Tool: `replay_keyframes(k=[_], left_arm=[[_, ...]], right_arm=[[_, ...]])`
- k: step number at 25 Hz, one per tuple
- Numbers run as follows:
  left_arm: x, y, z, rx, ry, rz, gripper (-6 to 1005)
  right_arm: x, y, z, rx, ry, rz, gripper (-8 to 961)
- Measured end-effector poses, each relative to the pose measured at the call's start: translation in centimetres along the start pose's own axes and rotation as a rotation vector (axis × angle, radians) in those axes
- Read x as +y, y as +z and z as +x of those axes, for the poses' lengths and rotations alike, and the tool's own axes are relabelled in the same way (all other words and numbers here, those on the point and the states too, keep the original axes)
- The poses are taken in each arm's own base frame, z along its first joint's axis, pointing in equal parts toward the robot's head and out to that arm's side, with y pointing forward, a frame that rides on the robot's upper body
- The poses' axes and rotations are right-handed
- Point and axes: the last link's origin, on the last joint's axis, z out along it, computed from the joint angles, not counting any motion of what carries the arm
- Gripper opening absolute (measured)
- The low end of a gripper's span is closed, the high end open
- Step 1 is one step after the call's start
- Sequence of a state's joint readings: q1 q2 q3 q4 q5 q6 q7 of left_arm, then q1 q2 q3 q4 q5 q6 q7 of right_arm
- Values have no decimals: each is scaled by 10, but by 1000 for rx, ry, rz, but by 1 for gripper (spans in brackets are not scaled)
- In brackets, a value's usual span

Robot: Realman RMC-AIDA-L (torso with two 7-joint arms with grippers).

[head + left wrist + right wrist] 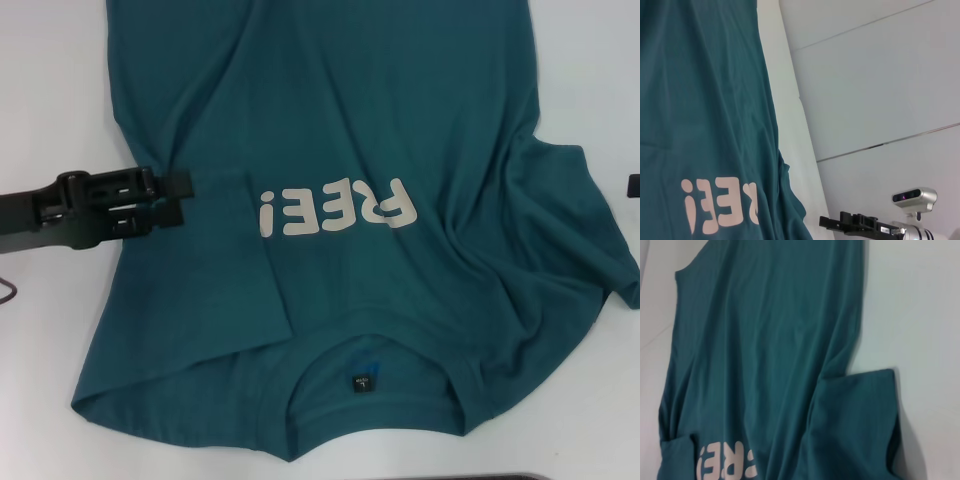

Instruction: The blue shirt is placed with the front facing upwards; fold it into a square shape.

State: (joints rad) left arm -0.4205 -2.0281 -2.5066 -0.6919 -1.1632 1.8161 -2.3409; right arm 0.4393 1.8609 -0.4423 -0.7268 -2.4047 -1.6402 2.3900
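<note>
Jaws apart on the left gripper (185, 200), nothing seen between them. Poised at the left of the head view, level with the lettering, tips over the shirt's turned-in flap; held above the cloth, not touching it.

Right gripper (634, 185) only a black sliver at the right edge of the head view, off the cloth; also seen far off low in the left wrist view, beside a silver camera housing (914, 196). Holding nothing; whether the jaws are open or closed impossible to tell.

Blue shirt (400, 130) spread front up on the white table (40, 80), filling most of the head view. Collar toward the bottom edge, small black label (361, 383) inside it. Pale letters (340, 208) upside down at centre. Left side of the shirt doubled inward, its edge running from just left of the letters down toward the collar. Right sleeve (590, 230) rumpled and creased at the right of the frame.
</note>
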Motion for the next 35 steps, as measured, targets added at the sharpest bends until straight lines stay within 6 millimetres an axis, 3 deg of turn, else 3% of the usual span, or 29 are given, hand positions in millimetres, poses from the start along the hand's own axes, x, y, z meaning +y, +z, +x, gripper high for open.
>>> replay_keyframes(k=[12,35], left_arm=[[-3,0,-2,13,-1,11,778],[-4,2,-2,1,2,16,778]], right_arm=[[7,30,-7,4,-32,12,940],[9,38,-5,28,-119,23,941]])
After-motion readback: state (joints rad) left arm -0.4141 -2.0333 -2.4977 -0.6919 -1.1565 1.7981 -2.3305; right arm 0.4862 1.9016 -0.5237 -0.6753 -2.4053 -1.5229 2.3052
